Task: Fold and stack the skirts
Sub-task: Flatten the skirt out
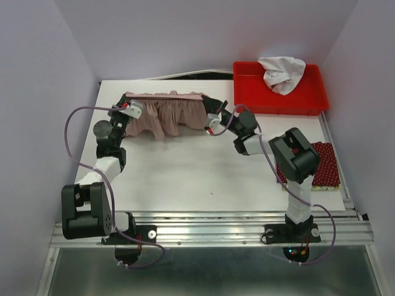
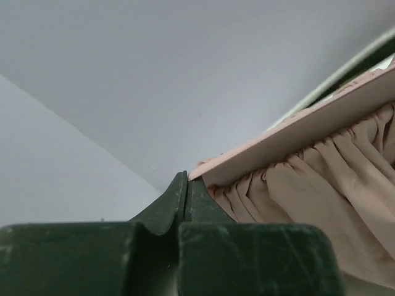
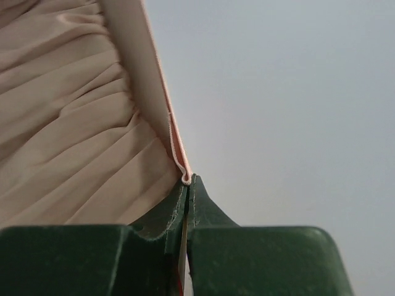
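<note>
Cloth lay nearest: the dark red dotted skirt [image 1: 326,163], on the surface [image 1: 197,179], in front and to the right of the right gripper [image 3: 188,182]. That gripper and the left gripper [image 2: 186,180] were each pinched shut on an end of the waistband [image 2: 296,132] of the dusty-pink skirt [image 1: 170,116], stretched taut between them, pleats sagging beneath. Light and limp, it would likely bunch; the firmer band ends seemed the surest hold. Beyond the right gripper stood a red bin [image 1: 278,112].
</note>
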